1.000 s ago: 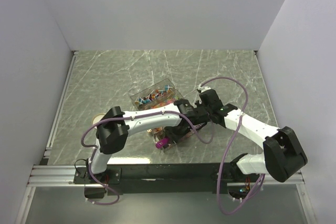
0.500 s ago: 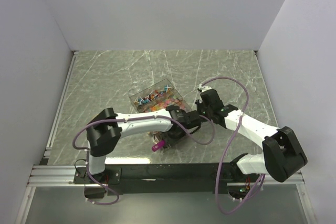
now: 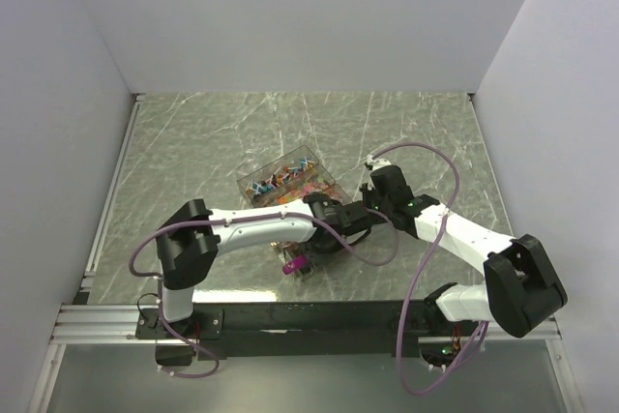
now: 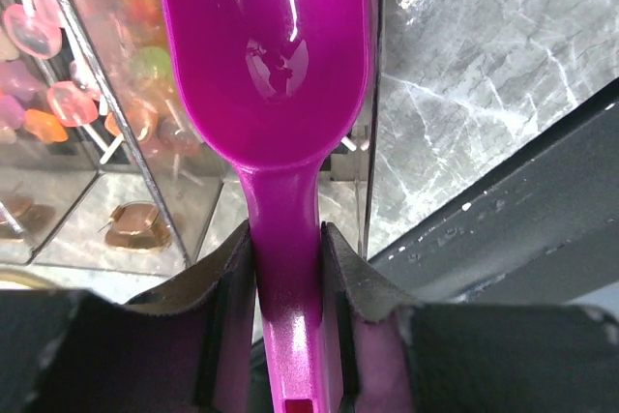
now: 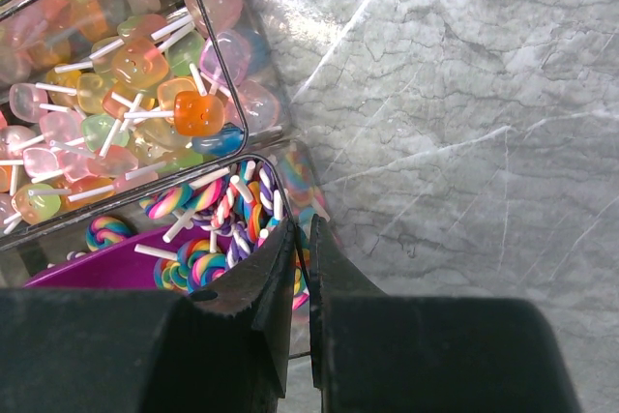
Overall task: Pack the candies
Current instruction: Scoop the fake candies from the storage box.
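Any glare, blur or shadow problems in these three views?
Left wrist: white glare streaks on the scoop bowl, and the candies behind the clear box wall look soft. Right wrist: candies sharp through the wall. Top external: even light, soft shadows, box partly hidden.

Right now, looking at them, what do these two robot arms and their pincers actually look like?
The left arm and right arm both have smooth white shells between chunky black joints, and a loose purple cable loops along each. The left gripper and right gripper are black, each with two flat, tapering fingers.
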Robot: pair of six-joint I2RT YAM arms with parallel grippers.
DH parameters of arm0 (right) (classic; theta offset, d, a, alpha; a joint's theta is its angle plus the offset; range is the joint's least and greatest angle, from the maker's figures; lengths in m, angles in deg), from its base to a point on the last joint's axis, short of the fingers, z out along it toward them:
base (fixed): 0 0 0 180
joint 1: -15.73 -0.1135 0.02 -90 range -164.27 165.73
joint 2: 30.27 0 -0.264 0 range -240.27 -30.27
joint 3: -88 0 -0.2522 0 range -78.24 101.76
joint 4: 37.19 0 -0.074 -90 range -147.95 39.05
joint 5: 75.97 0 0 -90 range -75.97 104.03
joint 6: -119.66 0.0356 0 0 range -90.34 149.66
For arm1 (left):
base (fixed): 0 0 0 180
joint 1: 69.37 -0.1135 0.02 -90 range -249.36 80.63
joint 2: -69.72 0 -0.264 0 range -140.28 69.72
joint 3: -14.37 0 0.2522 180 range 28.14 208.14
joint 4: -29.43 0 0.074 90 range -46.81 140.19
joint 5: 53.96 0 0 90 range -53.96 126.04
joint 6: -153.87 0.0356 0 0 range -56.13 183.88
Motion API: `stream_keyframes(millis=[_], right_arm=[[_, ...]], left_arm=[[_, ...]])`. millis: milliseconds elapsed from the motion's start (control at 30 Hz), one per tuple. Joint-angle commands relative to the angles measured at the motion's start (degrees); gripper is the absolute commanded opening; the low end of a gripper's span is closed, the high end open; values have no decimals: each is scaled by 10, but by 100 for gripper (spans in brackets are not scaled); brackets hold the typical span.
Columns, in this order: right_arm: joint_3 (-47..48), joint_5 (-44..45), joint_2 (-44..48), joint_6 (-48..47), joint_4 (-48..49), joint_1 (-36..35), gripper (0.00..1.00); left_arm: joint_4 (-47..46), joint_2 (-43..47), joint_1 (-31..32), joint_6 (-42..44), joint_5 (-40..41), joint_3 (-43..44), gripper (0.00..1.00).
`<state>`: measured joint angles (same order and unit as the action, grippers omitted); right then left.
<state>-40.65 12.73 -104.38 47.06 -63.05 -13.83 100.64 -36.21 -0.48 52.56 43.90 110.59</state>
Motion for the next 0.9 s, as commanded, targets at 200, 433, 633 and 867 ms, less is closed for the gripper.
stream_keyframes(millis=[200,433,633,867], right_arm=[[4,-117,-15,75,-14,-17,0],[-6,-129,-38,92,1,-17,0],[-11,-118,-49,91,2,-16,0],[-20,-128,-48,96,25,-16,0]], left_arm=[[-148,-49,17,-11,-60,177,1],[-232,-28,20,-28,-80,89,1],[-291,-3,19,-49,-36,-5,1],[-371,27,17,-55,-26,-74,1]])
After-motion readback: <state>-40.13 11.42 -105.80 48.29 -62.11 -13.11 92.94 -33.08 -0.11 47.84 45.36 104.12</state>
